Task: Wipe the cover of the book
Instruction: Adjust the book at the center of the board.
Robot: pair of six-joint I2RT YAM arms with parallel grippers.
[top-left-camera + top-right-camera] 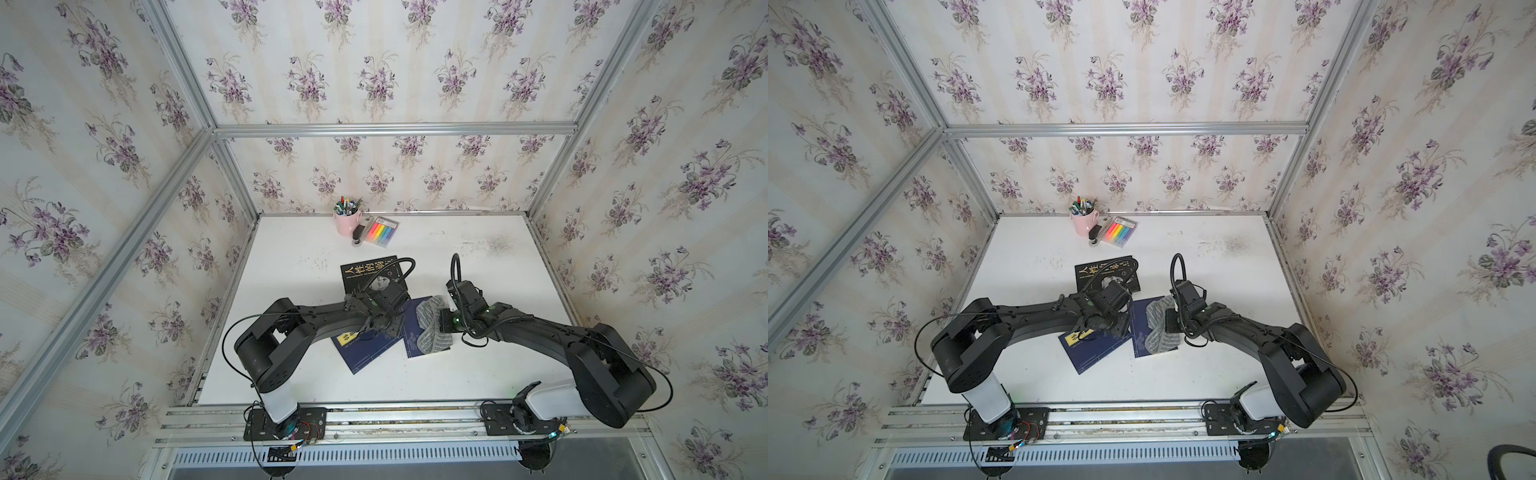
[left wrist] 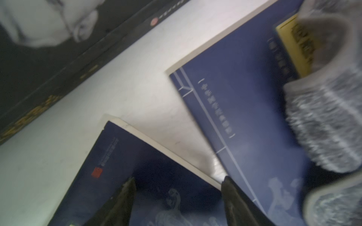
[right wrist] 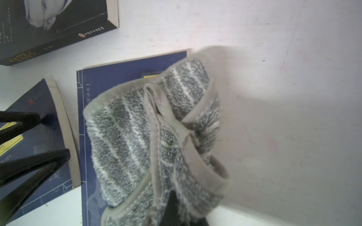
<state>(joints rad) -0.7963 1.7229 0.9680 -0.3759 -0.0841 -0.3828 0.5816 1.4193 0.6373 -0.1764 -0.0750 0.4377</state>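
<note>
On book (image 3: 117, 80), cloth (image 3: 133, 140) with hem loop (image 3: 156, 101), right-wrist only

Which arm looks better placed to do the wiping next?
Right. The right gripper is shut on the grey cloth, which lies on a blue book. The left gripper is open, holding nothing, over a second book.

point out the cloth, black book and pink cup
cloth (image 3: 121, 137), right wrist view, striped middle
black book (image 1: 354, 279), in a top view, bare cover
pink cup (image 1: 347, 226), in a top view, side wall
</note>
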